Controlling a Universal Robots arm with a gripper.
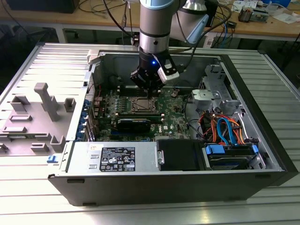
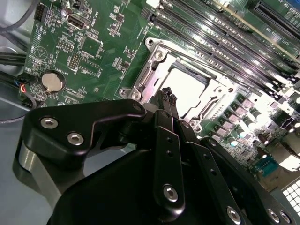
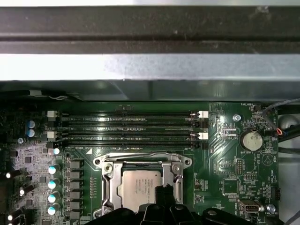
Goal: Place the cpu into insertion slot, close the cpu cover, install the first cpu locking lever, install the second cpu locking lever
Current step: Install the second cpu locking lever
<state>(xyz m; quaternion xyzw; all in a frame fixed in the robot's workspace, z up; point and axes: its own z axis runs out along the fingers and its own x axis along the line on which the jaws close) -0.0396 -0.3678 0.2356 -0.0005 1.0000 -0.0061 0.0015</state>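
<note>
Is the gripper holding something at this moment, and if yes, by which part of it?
No, it holds nothing. The gripper is down at the insertion slot, where the cpu already lies, and its tips are at the edge of the cpu.

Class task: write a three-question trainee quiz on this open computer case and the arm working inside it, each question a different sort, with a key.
1. True or false: the gripper hangs over the cpu.
2. The cpu cover is: A) down around the chip, B) lying off the board.
3. Which round silver part sits on the motherboard?

Key: 1 true. 2 A. 3 the coin battery.
</note>
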